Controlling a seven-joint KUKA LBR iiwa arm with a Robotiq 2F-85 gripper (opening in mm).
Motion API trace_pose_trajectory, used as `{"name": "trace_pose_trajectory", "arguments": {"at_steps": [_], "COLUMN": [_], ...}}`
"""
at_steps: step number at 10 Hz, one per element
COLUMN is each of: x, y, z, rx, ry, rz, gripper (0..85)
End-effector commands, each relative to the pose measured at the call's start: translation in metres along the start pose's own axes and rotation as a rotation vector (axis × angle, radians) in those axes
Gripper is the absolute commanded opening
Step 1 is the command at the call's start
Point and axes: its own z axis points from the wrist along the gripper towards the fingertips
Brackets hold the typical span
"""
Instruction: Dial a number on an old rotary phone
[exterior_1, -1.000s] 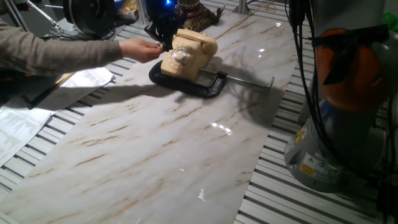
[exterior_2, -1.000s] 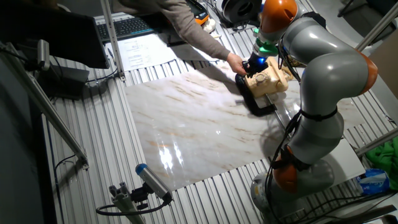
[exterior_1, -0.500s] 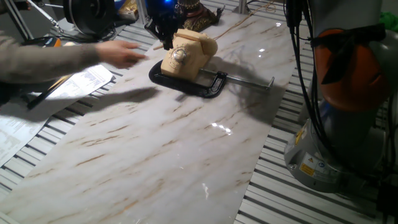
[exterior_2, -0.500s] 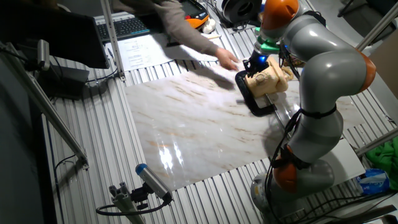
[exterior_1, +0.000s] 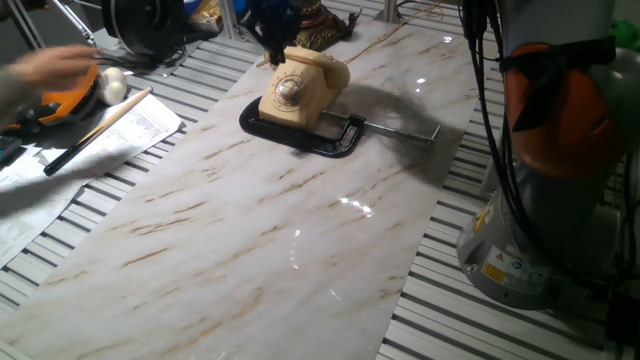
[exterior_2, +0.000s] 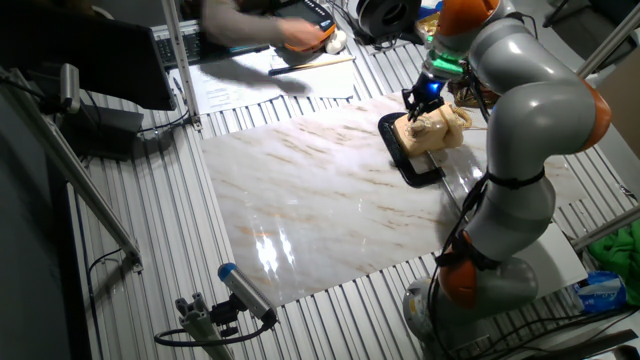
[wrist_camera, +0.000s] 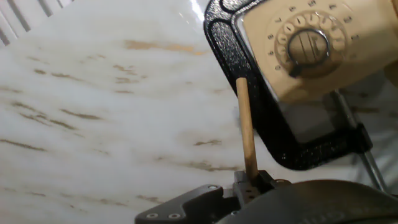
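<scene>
One clamp lies flat around the phone's base for dialing; our gripper clenches a wooden stick beside the phone.

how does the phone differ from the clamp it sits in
The phone is cream-beige and boxy, with a round dial on its sloped front; the clamp is black, thin and C-shaped. The phone stands tall, while the clamp lies flat on the marble sheet with a silver screw bar sticking out sideways. Both sit together at the sheet's far end.
</scene>
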Motion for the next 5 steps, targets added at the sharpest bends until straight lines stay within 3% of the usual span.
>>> {"name": "trace_pose_trajectory", "arguments": {"at_steps": [1,4,5], "x": [0.001,-0.008,-0.011], "y": [0.0,-0.01,-0.015], "z": [-0.001,-0.009,-0.015], "rx": [-0.025,-0.05,-0.059], "ry": [-0.008,-0.009,0.013], "rz": [0.075,0.298,0.366], "gripper": [0.0,0.0,0.0]}}
